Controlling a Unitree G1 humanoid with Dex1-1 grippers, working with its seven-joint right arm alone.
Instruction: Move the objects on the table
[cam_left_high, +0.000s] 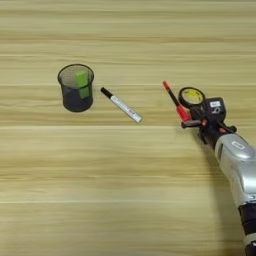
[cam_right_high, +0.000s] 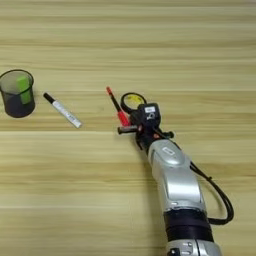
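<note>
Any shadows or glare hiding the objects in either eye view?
Left eye view: even light, no glare on the table; the mesh cup throws only a faint shadow. Right eye view: the silver forearm carries soft highlights and the black gripper covers part of the tape ring; red marker and white marker show plainly.

Right arm (cam_right_high: 176, 182) enters from bottom edge, right of centre, silver forearm slanting up and left toward mid-frame. Black cable loops off its right side. Right gripper (cam_right_high: 131, 127) sits at mid-frame, black fingers pointing up and slightly left; finger spacing unreadable.
</note>
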